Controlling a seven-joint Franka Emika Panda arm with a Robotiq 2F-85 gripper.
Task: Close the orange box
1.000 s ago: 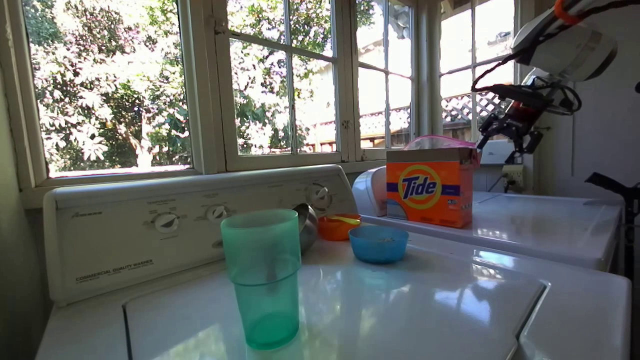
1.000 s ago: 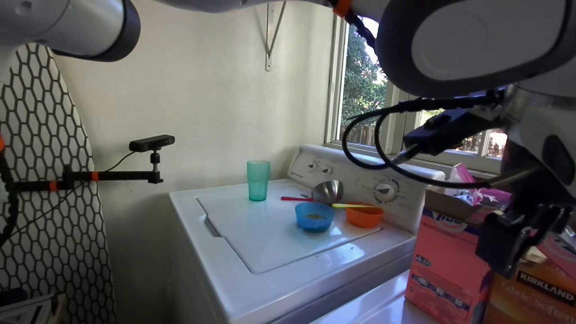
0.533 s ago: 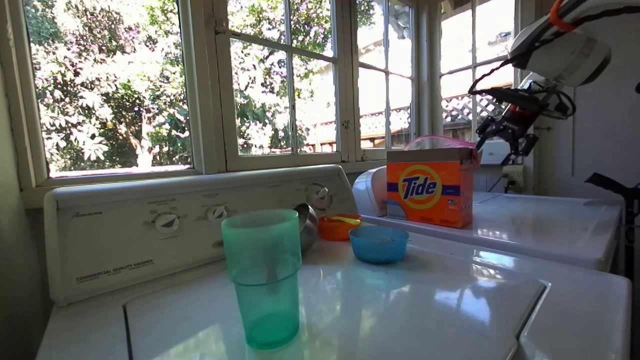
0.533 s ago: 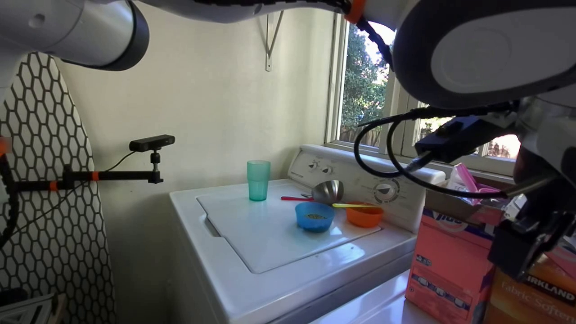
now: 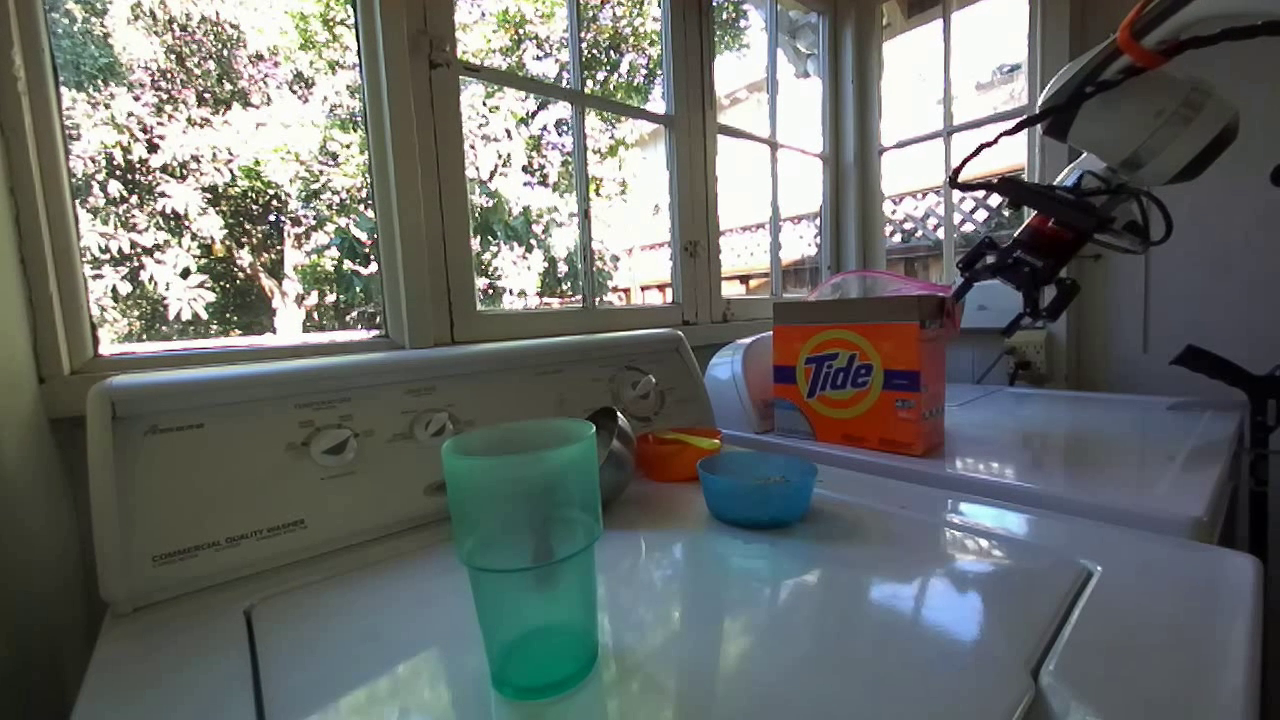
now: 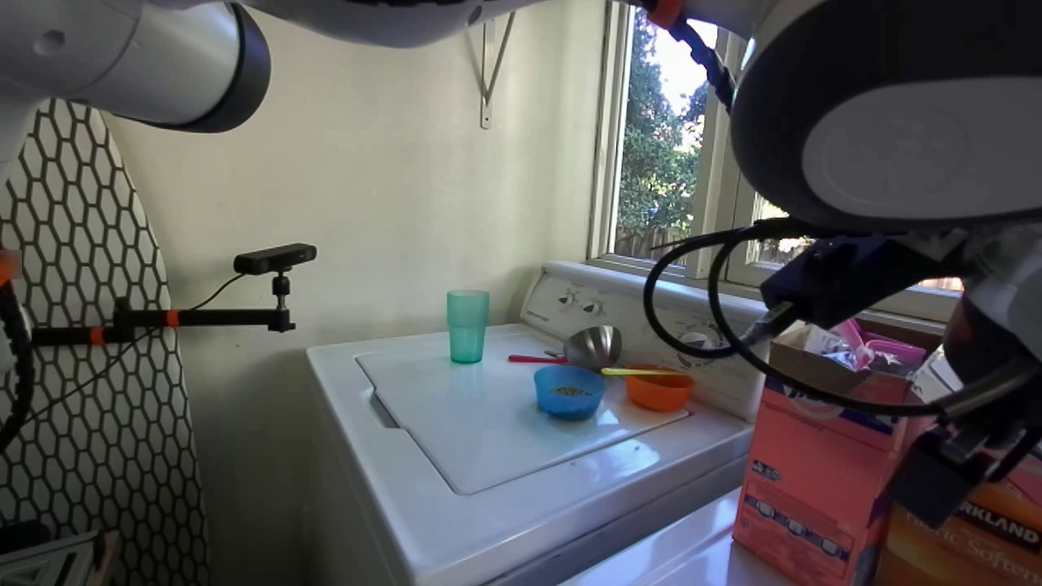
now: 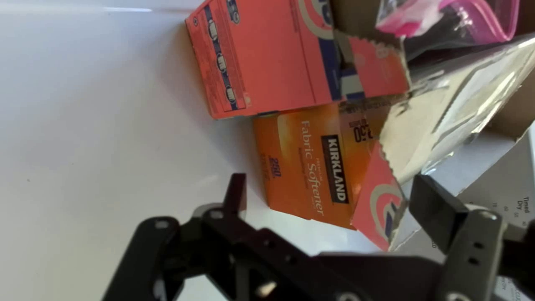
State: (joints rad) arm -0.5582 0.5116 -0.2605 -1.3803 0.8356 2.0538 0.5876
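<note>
The orange box [image 5: 858,425] stands upright with its top open, and its side [image 6: 814,464] looks pinkish in an exterior view. In the wrist view its side [image 7: 271,58] and open top show, with the lid flap [image 7: 418,138] folded outward over the neighbouring box. The flap's torn edge and printed lip [image 7: 378,200] lie toward my fingers. My gripper [image 7: 335,200] is open, its fingers wide apart. The right-hand finger [image 7: 436,211] is close to the flap; I cannot tell whether it touches. In an exterior view the gripper [image 5: 985,312] is just beyond the box's top edge.
A Kirkland fabric softener box [image 7: 305,167] stands against the orange box, under the flap. A plastic bag with a pink zip [image 7: 480,21] sticks out of the box. A blue bowl [image 6: 570,395], orange bowl [image 6: 659,392], metal ladle [image 6: 594,347] and green cup [image 6: 468,325] stand on the washer.
My gripper has moved right and a little down in an exterior view, and it has tilted slightly. It stays open. The orange box stands in the same place.
</note>
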